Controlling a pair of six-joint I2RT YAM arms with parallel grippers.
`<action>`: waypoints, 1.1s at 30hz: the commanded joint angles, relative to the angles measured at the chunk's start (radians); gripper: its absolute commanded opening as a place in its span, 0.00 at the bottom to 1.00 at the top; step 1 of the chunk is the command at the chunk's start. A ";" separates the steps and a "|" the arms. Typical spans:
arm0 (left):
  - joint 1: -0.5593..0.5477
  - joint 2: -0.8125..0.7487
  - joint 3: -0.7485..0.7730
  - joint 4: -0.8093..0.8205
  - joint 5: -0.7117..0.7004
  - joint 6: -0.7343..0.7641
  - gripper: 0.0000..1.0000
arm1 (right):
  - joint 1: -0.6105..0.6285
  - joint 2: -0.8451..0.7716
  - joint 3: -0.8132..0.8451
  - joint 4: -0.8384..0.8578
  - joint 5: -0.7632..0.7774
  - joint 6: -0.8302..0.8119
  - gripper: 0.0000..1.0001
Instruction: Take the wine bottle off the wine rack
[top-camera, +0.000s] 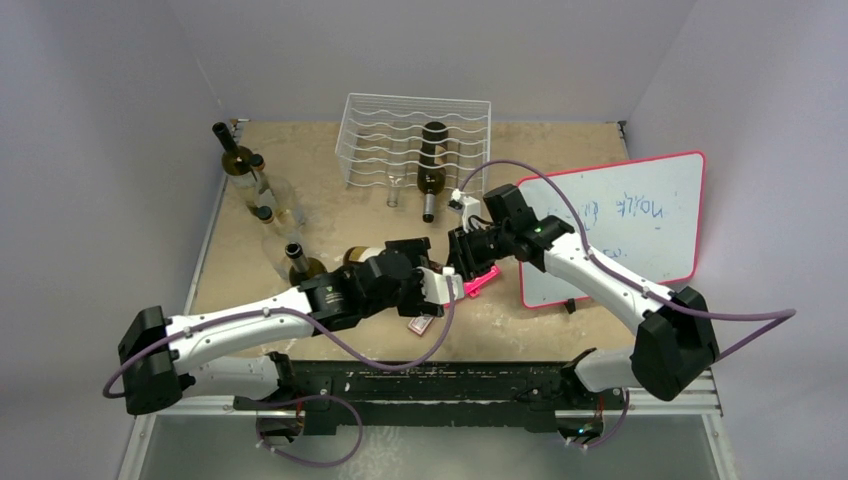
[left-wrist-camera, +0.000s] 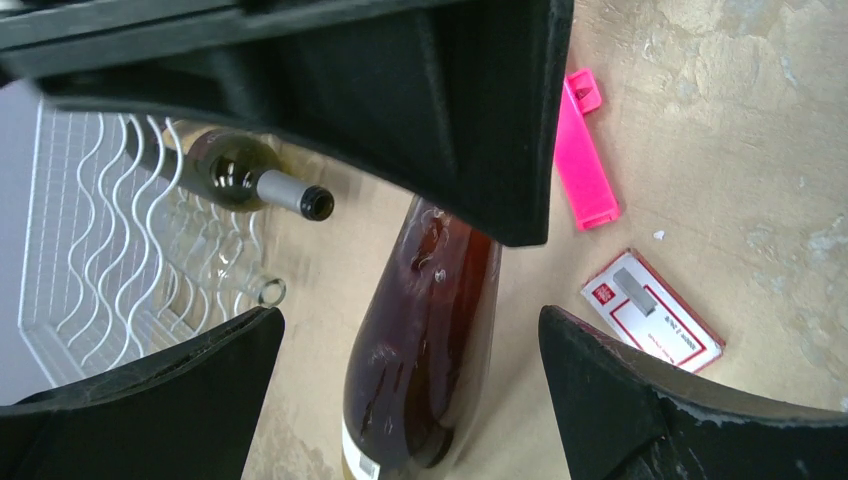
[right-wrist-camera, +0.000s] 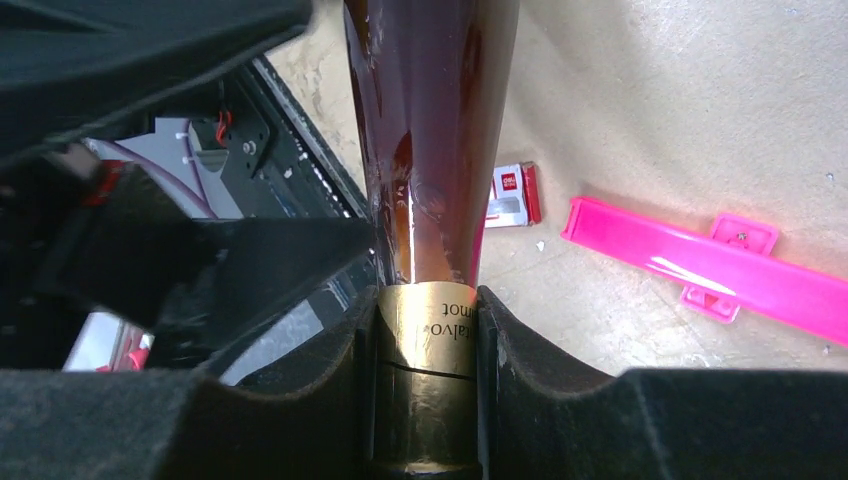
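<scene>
1. The bottle, amber glass with a gold-foil neck, was off the rack. It lay out over the middle of the table, on the near side of the rack and well apart from it. Whether its base touched the table could not be told.
2. The right gripper had its jaws clamped on the foil neck. That is the narrowest part, which two fingers can close around, and the end a racked bottle points toward the arms.
3. The left gripper had its jaws wide apart, one finger to each side of the bottle's body and touching neither side. It seemed placed to steady the heavy end, since a neck hold alone leaves the body free to swing.
4. The rack stood at the far middle with its open face toward the arms. A dark bottle lay in a cradle right of centre, neck pointing near, so it would slide out lengthwise.
5. A pink clip and a card lay on the table near the grippers. Both were close enough to foul a set-down there.
6. Several bottles stood at the far left, probably the clearer place to park this one. A whiteboard lay at the right.
</scene>
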 joint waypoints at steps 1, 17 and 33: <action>0.011 0.071 0.002 0.163 0.023 0.048 1.00 | -0.008 -0.086 0.085 -0.006 -0.042 -0.015 0.00; 0.098 0.139 -0.002 0.280 0.093 0.011 0.23 | -0.007 -0.121 0.177 -0.020 -0.064 -0.008 0.10; 0.323 0.019 -0.043 0.614 0.013 -0.350 0.00 | -0.215 0.069 0.654 0.018 0.236 0.018 0.93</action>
